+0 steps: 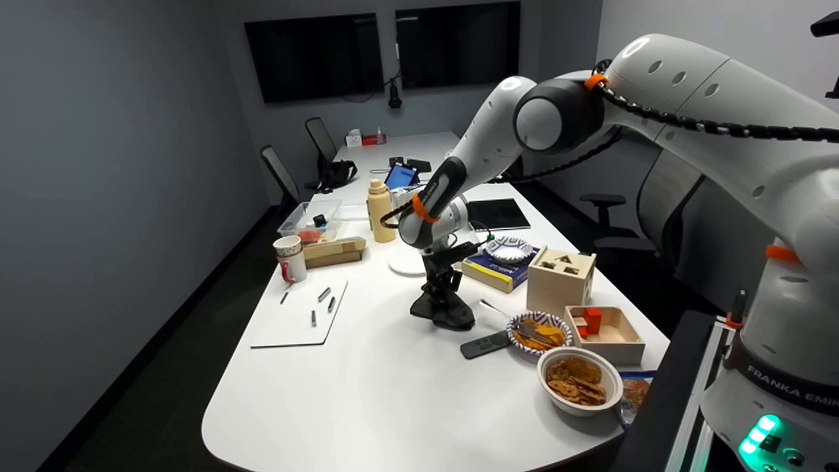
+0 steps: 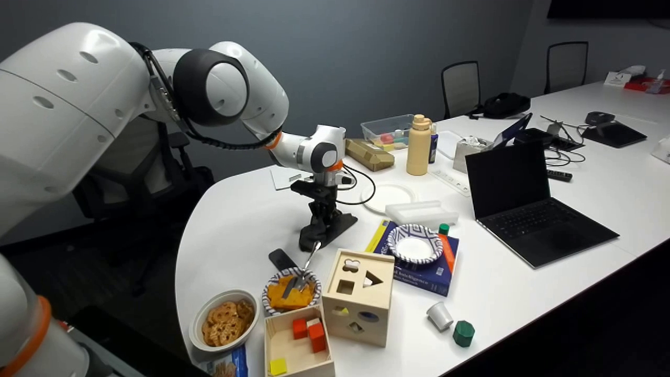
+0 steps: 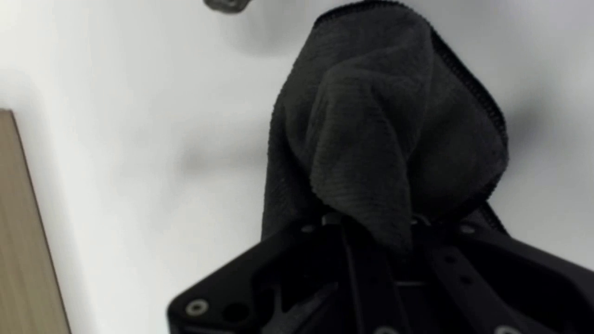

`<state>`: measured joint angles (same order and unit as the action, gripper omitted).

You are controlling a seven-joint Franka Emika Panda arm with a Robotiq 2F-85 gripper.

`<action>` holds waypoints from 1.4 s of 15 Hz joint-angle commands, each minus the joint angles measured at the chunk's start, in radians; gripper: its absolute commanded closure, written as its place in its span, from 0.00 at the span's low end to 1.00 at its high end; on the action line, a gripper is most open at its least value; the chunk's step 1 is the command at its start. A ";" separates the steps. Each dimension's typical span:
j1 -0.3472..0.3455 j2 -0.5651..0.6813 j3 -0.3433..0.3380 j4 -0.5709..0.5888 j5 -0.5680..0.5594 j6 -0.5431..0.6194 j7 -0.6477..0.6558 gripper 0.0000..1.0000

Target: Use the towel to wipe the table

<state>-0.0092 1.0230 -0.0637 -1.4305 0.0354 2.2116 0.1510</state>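
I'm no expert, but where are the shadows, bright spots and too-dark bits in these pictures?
Wrist view: a soft-edged shadow lies right of the towel on the white table; the towel's ribbing shows, while the gripper is nearly black. In an exterior view: green lights glow brightly at lower right. Both exterior views: towel and gripper nearly blend into one dark shape.

A white table (image 1: 380,400) with a rounded corner is carrying a bunched dark grey cloth towel (image 3: 371,130) near a flat black remote control (image 1: 485,345). A pale wooden box (image 2: 361,301) with cut-out shapes is standing just beside a shallow open wooden tray (image 1: 609,354). Near the tray, a round white bowl (image 1: 614,381) is sitting. A tall pale-yellow bottle (image 2: 418,149) is standing upright; a black laptop (image 2: 544,230) is lying open.
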 commanded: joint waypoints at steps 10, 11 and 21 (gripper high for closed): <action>-0.143 -0.108 0.041 -0.322 0.151 0.145 -0.018 0.98; -0.160 -0.105 0.061 -0.315 0.159 0.146 -0.066 0.98; -0.202 -0.046 0.169 -0.196 0.145 0.149 -0.377 0.98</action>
<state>-0.2309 0.9023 0.0987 -1.7013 0.1800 2.3486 -0.1910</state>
